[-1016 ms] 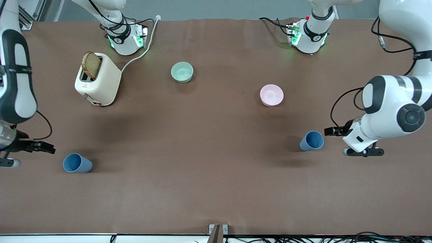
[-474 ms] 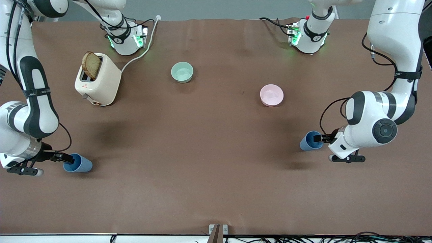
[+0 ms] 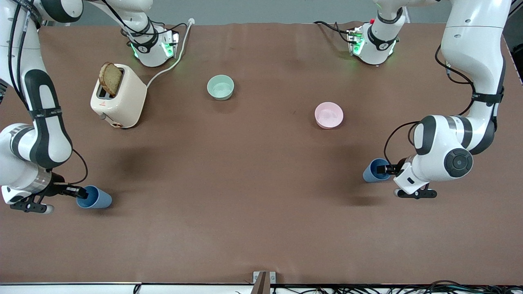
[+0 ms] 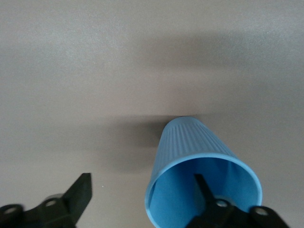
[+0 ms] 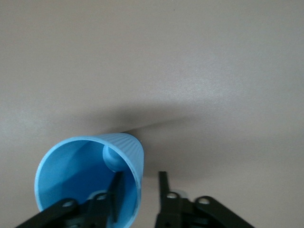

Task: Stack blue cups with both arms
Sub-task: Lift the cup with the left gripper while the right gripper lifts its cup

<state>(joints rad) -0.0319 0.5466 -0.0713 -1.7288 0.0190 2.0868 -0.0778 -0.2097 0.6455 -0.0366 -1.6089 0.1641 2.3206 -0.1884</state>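
Two blue cups stand upright on the brown table, both nearer to the front camera than the bowls. One cup (image 3: 98, 199) (image 5: 85, 175) is at the right arm's end. My right gripper (image 3: 81, 191) (image 5: 140, 190) straddles its rim, one finger (image 5: 116, 192) inside and one outside, jaws narrow with small gaps to the wall. The other cup (image 3: 369, 174) (image 4: 190, 147) is at the left arm's end. My left gripper (image 3: 385, 168) (image 4: 142, 190) is wide open across its rim, with one finger (image 4: 203, 187) inside and the other well clear outside.
A cream toaster (image 3: 120, 98) with a slice of bread stands near the right arm's base. A mint-green bowl (image 3: 220, 87) and a pink bowl (image 3: 329, 115) sit farther from the front camera than the cups. A bare stretch of table lies between the two cups.
Both grippers came in from the table's ends and slipped a finger into their cups. The right jaws have narrowed a lot around the rim; the left jaws only slightly.
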